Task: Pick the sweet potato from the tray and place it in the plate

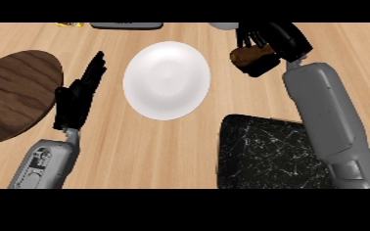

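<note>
Right robot hand (269,38): clenched round the sweet potato (251,57), which is held above the worktop (173,151) just beside the plate's far right rim, clear of the tray (267,151).
Left robot hand (81,95): released, fingers straight, resting between the plate (167,80) and the round wooden board (25,93).
Risk: the sweet potato is not yet over the plate; if let go here, it is likely to land on bare wood and roll.
Second risk: the plate could be nudged by a low sideways pass.
Surface: pale wood grain, flat.
Far edge: a grey object (127,25) and a yellow item (69,24), only partly seen.
</note>
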Tool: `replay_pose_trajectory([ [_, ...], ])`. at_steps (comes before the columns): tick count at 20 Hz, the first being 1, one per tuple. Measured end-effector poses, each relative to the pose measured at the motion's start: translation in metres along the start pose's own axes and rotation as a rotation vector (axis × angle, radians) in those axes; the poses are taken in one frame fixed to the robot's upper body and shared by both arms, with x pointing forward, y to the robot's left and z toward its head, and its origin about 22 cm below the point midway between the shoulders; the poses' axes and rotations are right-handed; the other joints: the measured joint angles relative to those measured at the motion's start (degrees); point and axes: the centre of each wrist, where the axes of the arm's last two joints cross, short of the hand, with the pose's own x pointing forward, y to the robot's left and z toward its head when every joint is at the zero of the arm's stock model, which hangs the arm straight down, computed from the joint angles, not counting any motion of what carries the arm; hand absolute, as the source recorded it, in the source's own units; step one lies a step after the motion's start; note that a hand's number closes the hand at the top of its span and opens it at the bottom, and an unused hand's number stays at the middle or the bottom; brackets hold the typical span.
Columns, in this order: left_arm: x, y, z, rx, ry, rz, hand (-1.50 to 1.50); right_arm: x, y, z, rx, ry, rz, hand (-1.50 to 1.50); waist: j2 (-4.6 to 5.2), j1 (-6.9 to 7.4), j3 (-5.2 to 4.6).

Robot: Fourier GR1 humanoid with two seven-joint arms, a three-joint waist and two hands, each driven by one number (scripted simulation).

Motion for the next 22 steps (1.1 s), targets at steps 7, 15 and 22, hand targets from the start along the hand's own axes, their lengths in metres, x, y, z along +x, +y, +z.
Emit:
replay_pose_trajectory([
  [7, -0.002, 0.001, 0.000, -0.004, 0.000, -0.004, 0.00, 0.031, 0.052, -0.050, 0.086, -0.031, -0.097, 1.50, 0.02, 0.17, -0.04],
  [15, 0.001, -0.006, -0.004, -0.020, -0.011, 0.001, 0.00, 0.065, 0.102, -0.077, 0.176, -0.013, -0.021, 1.50, 0.22, 1.44, -0.08],
  [22, 0.005, -0.016, -0.010, -0.058, -0.031, -0.002, 0.00, 0.058, 0.133, -0.069, 0.250, 0.113, 0.037, -1.50, 0.79, 3.71, -0.08],
])
